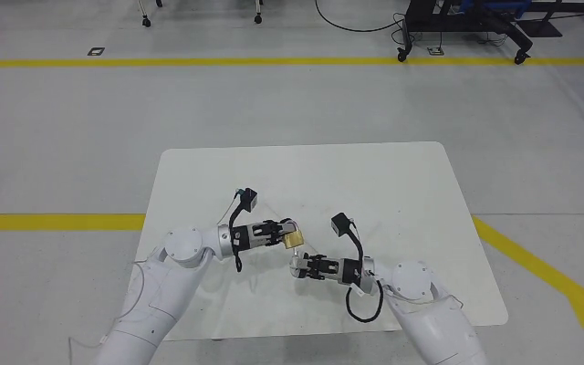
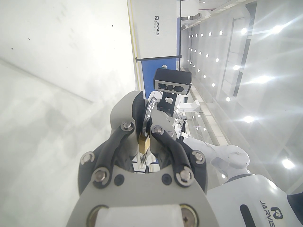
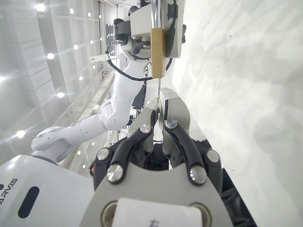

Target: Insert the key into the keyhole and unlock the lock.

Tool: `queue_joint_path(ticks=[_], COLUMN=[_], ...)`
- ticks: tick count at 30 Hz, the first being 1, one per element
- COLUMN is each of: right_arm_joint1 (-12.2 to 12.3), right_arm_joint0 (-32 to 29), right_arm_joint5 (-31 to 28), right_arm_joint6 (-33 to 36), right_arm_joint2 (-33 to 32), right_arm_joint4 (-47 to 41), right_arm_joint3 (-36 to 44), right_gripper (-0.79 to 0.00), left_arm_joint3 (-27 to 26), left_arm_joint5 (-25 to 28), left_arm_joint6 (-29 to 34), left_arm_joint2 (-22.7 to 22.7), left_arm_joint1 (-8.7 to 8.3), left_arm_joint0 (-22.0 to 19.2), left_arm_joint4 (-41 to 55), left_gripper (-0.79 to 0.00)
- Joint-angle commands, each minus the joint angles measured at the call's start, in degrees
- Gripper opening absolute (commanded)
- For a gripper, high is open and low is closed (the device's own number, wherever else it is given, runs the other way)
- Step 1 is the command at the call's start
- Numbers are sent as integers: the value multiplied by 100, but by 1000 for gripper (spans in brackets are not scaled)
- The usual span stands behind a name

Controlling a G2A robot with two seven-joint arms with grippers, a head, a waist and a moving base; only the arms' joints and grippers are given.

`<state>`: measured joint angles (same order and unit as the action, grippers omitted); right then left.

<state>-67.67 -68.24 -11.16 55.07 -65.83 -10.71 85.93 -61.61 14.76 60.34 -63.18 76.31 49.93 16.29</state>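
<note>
You've got the white table [image 1: 383, 182] under everything, w/ both arms over its near half, towards the middle. The L arm [image 1: 182, 251] stretches from the near-left side and the R arm [image 1: 411, 278] from the near-right, so the two wrists point at each other and nearly meet at ctr. The R arm's black camera box [image 2: 172, 85] sits just beyond the lock as your L wrist view sees it. The L gripper [image 2: 146, 119] has its fingers pinched in tight on the lock [image 3: 157, 53], gripping it at the shackle [image 3: 155, 1] end, so the brass body sticks out past the fingertips towards the R arm. The R gripper [image 3: 161, 102] is drawn in almost fully too, w/ only a thin gap btwn the pads, and it's got the key [image 3: 159, 83] nipped there by its head. The key's thin blade runs straight out from the fingertips to the lock's bottom face, in line w/ the body, and its tip meets that face; how far in it goes you can't tell. Lock and R fingertips are near each other but apart, w/ just the bare blade btwn them.
</note>
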Motion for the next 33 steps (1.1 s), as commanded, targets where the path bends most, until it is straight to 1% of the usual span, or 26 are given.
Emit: queue_joint_path(ticks=[1, 21, 33], right_arm_joint1=[3, 48, 57], right_arm_joint0=[4, 17, 47], right_arm_joint5=[-1, 20, 37], right_arm_joint6=[-5, -72, -250], right_arm_joint2=[7, 8, 41], right_arm_joint4=[-5, -58, -42], right_arm_joint3=[-2, -11, -51], right_gripper=[-785, -785, -785], left_arm_joint3=[-5, -52, -203], left_arm_joint5=[9, 34, -61], left_arm_joint6=[-4, 154, 221], left_arm_joint2=[4, 66, 117], left_arm_joint1=[-5, -65, -96], left_arm_joint0=[3, -8, 55], left_arm_joint4=[1, 25, 102], left_gripper=[-785, -785, -785])
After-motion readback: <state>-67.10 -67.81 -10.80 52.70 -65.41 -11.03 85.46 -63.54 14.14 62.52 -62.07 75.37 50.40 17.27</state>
